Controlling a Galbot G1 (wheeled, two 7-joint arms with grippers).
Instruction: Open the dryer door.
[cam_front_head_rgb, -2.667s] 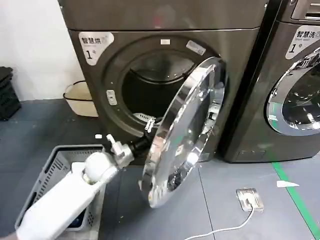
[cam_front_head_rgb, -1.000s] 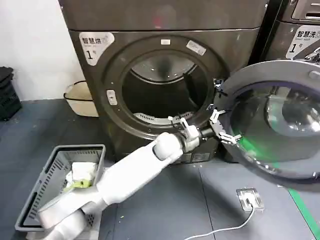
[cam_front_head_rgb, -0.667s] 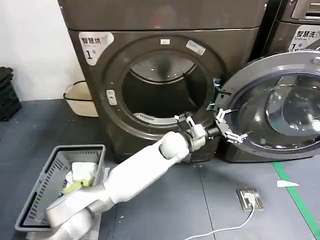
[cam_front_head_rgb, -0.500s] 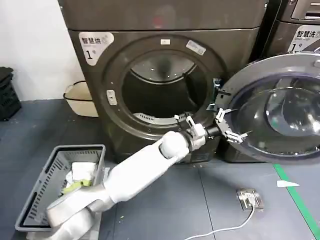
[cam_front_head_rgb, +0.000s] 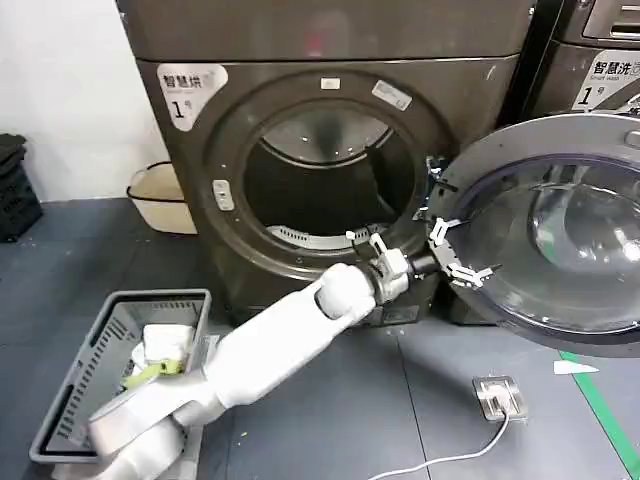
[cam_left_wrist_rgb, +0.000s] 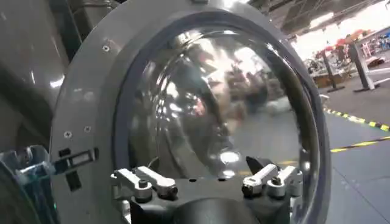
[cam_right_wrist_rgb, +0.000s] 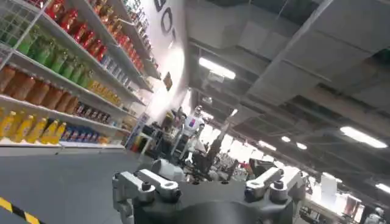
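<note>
The dryer door (cam_front_head_rgb: 560, 235) stands swung fully open on its hinge at the right edge of the dryer (cam_front_head_rgb: 330, 150), its grey inner face and domed glass turned outward, covering most of the front of the neighbouring machine (cam_front_head_rgb: 590, 60). The round drum opening (cam_front_head_rgb: 325, 190) is unobstructed. The left gripper (cam_front_head_rgb: 452, 252) — fingers spread, holding nothing — sits at the door's hinge-side edge, just beside the inner rim; the left wrist view shows the same two fingers (cam_left_wrist_rgb: 143, 182) apart before the glass dome (cam_left_wrist_rgb: 213, 109). The left arm (cam_front_head_rgb: 270, 350) spans the bare floor in front of the machine. The right gripper (cam_right_wrist_rgb: 207, 182) points away into a large hall, fingers likewise apart.

Counts: two machines, one open door, one laundry basket (cam_front_head_rgb: 110, 370) at the robot's left, one white tub (cam_front_head_rgb: 160, 195) against the wall, one floor socket with cable (cam_front_head_rgb: 498, 397). Open floor lies between basket and socket — the door's lower edge overhangs it at right.
</note>
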